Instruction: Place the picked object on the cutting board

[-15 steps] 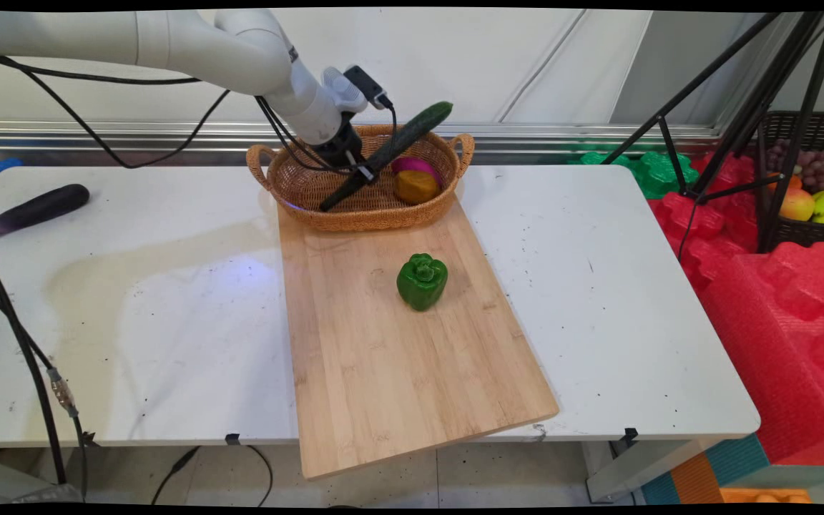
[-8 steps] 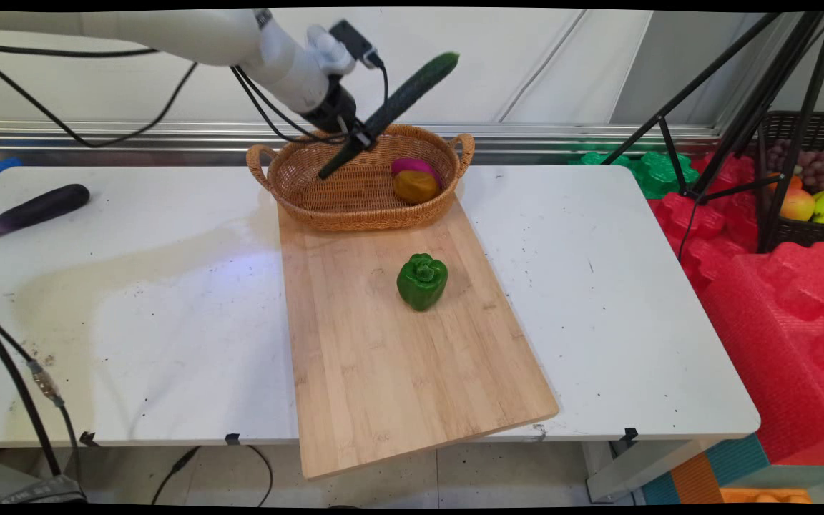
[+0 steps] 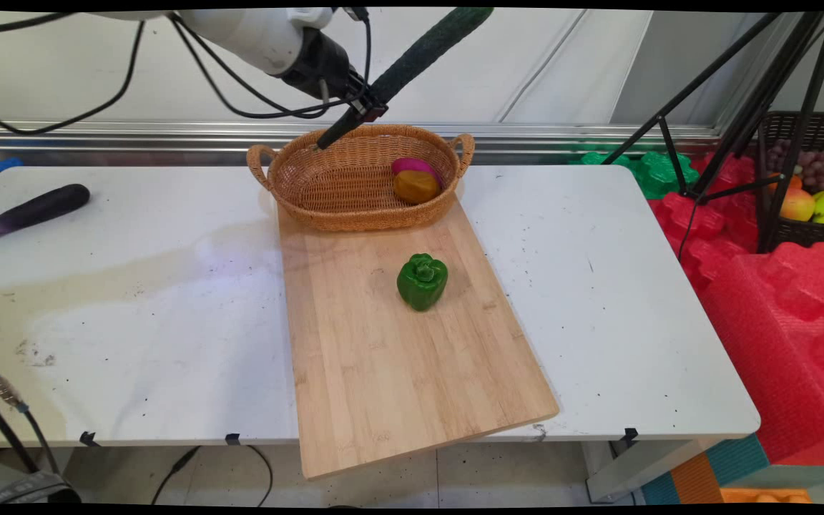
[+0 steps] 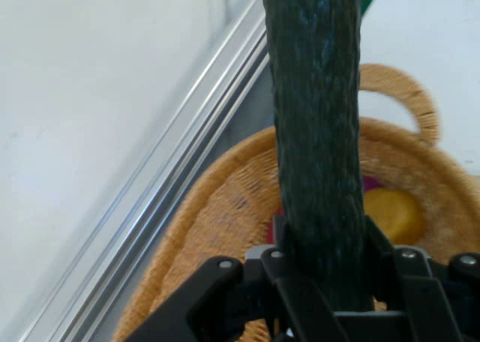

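High above the wicker basket my gripper is shut on a long dark green cucumber, which slants up to the right with its low end over the basket's back rim. In the hand view the cucumber runs up the middle from between my fingers, with the basket below it. A yellow-orange piece and a pink piece lie in the basket's right end. A green bell pepper sits on the wooden cutting board in front of the basket.
A dark purple eggplant lies at the table's far left. A black tripod and red foam blocks stand to the right of the table, with a dark crate of fruit behind them. Black cables hang at the near left.
The gripper has risen out of the basket with the cucumber, lifting it clear above the rim and a little to the right. The other things have stayed put.
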Available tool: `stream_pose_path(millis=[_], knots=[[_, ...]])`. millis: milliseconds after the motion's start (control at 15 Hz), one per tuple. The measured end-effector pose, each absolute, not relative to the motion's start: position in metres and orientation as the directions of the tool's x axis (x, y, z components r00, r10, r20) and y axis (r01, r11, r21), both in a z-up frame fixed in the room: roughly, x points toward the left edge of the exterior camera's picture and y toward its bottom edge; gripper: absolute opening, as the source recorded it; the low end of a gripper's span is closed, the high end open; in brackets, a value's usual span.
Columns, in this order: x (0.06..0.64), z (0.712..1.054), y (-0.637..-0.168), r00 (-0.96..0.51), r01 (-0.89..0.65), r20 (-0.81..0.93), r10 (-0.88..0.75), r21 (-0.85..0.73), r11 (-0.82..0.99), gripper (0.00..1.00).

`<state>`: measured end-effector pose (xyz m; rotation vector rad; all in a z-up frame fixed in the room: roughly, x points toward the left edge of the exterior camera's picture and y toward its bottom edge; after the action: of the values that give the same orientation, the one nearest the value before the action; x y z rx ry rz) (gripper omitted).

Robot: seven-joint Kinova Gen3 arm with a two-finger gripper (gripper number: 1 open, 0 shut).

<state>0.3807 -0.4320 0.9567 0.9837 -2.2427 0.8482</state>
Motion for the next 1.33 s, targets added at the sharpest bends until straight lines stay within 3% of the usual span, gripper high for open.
stream_pose_path(millis=[600, 1333], knots=[[0.364, 0.984, -0.329, -0.651, -0.671, 0.668, -0.36, -0.285, 0.685, 0.0], [0.338, 0.955, -0.217, -0.7, -0.613, 0.569, -0.431, -0.171, 0.771, 0.0]])
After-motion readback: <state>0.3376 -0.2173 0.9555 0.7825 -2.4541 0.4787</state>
